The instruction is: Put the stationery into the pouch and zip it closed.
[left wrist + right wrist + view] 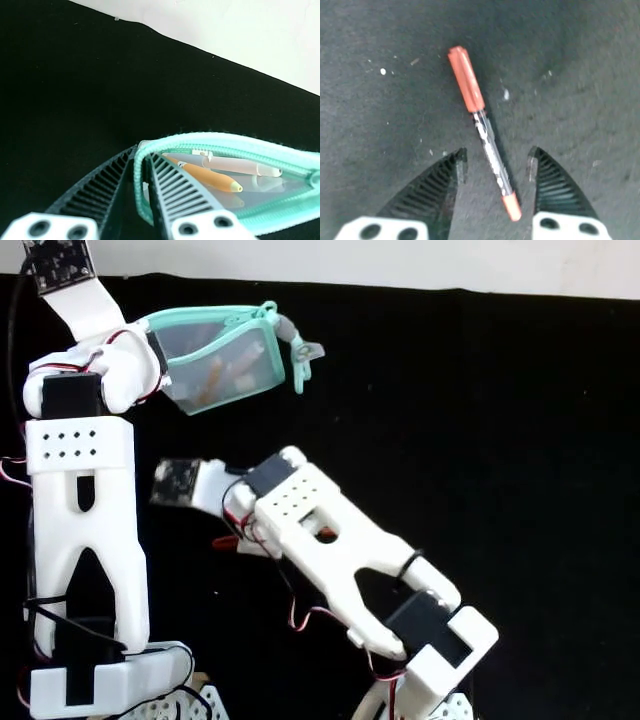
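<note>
Red pen [482,145], likely light, stiff and slick, lies flat left of centre in the high view between the right gripper's [495,162] wide-open jaws (best pinched mid-barrel), while the left gripper [142,155] clamps the soft mint pouch [220,355] by its rim at upper left.

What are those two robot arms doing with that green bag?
They are packing pens. The left gripper pinches the rim of the open pouch. An orange pen and a white pen are already inside. The right gripper hangs open over a red pen lying on the black table, a finger on each side, not gripping it yet.
</note>
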Available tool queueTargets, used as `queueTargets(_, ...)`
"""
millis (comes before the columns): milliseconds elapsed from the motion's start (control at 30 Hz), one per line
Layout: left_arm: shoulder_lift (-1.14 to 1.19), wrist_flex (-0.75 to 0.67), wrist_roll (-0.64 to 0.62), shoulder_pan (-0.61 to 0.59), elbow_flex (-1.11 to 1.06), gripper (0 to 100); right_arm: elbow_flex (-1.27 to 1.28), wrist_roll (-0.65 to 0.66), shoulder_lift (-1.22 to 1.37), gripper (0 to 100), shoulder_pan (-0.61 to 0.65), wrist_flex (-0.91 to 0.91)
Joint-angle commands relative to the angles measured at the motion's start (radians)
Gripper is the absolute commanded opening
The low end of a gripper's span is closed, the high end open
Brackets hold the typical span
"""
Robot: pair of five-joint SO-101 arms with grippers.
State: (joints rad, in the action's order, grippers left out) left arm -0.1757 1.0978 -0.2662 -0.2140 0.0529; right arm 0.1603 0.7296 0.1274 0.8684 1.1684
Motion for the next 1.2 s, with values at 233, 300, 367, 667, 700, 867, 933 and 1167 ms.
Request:
queueTargets(233,-0.001,-0.025,-0.003,0.012,-0.051,1,-0.031,0.178,0.061,19.8,0.091,-0.088)
queueTargets(300,-0.001,-0.032,-0.003,0.010,-0.059,1,-0.062,0.180,0.096,19.8,0.102,-0.088)
queueTargets(367,-0.001,-0.037,-0.003,0.012,-0.070,1,-0.108,0.181,0.131,19.8,0.110,-0.088)
queueTargets(667,-0.001,-0.037,-0.003,0.012,-0.070,1,-0.277,0.181,0.321,19.3,0.111,-0.088)
queueTargets(700,-0.001,-0.037,-0.003,0.012,-0.070,1,-0.283,0.181,0.334,17.8,0.111,-0.088)
queueTargets(867,-0.001,-0.037,-0.003,0.012,-0.070,1,-0.283,0.175,0.366,0.2,0.107,-0.088)
queueTargets(933,-0.001,-0.037,-0.003,0.012,-0.070,1,-0.280,0.173,0.374,1.4,0.104,-0.085)
queueTargets(1167,-0.001,-0.037,-0.003,0.008,-0.070,1,-0.305,0.017,0.366,0.7,0.035,-0.081)
